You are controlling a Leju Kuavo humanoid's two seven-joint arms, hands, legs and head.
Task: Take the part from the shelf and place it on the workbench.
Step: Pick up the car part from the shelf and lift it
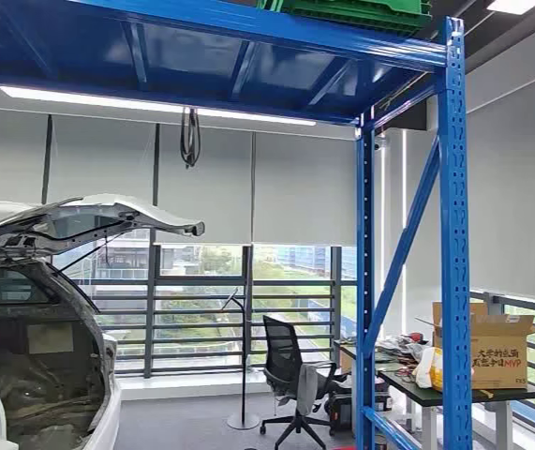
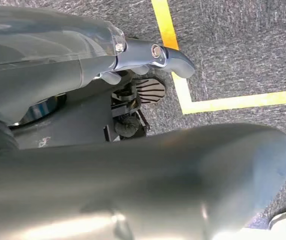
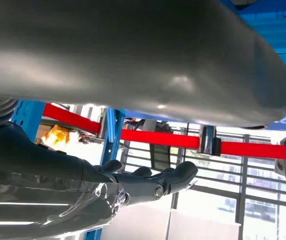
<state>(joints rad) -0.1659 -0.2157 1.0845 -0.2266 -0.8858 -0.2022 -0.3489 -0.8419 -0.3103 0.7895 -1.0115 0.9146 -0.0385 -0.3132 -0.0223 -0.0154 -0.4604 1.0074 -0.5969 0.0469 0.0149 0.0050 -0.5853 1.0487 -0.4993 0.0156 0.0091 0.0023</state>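
Note:
The blue steel shelf (image 1: 453,234) stands right in front of me in the head view, its top deck overhead and a green crate (image 1: 349,11) on it. My left hand (image 2: 133,170) hangs over grey carpet, its thick thumb and straight dark fingers (image 2: 160,54) apart, with nothing between them. My right hand (image 3: 141,70) is raised near a blue shelf post (image 3: 110,135) and a red bar (image 3: 164,139). Its fingers (image 3: 160,182) are stretched out and hold nothing. I cannot tell which item is the part.
A white car (image 1: 31,319) with its hatch raised stands at the left. Beyond the shelf are a black office chair (image 1: 292,380) and a desk (image 1: 455,389) with a cardboard box (image 1: 494,347) and clutter. Yellow tape (image 2: 194,95) marks the carpet.

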